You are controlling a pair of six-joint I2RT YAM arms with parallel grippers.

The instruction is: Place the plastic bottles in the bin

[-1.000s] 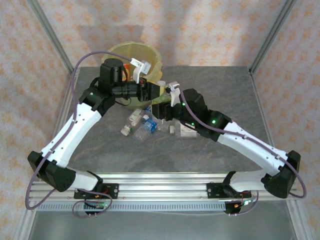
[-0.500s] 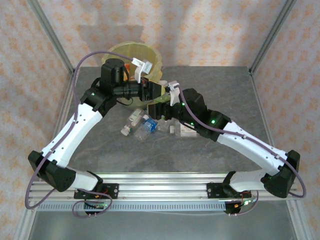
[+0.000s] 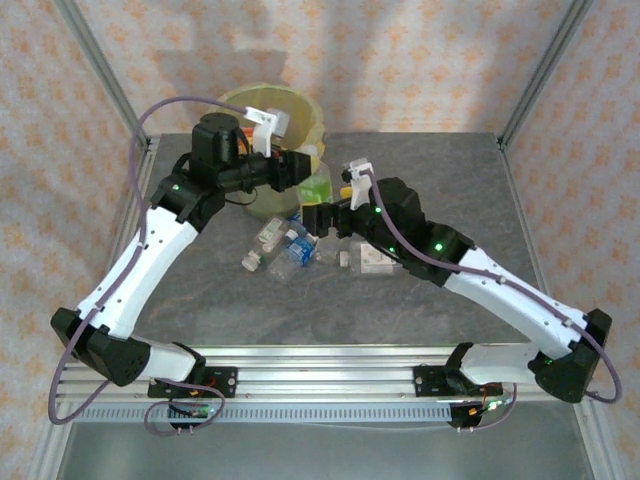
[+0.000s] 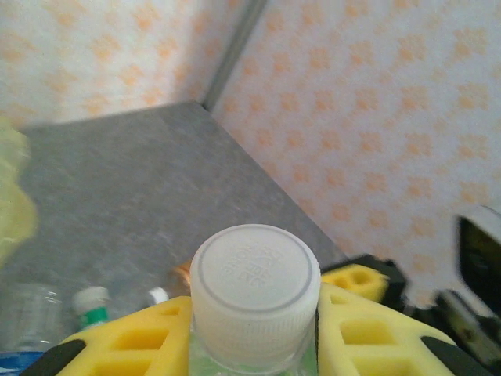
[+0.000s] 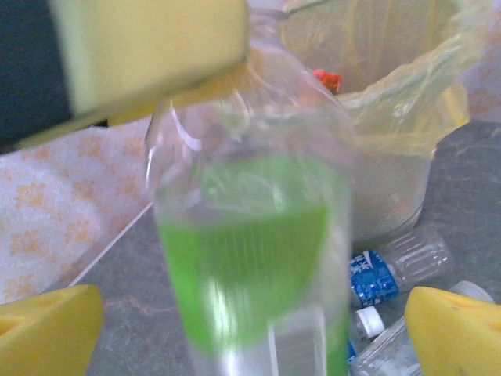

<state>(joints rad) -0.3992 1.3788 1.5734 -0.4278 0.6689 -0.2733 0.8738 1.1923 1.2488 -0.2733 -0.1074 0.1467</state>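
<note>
Green-label bottle [image 5: 250, 266]: in the air just beside the bin [image 5: 407, 70], left jaws clamped on it just under the white cap [image 4: 254, 274]. Right jaws wide apart on either side, not touching it. Other bottles [image 3: 285, 248] lie on the tabletop [image 3: 460, 170] near the bin's foot. Advised handling: draw the right arm clear first, carry the bottle above the liner, and release only past the rim.
</note>
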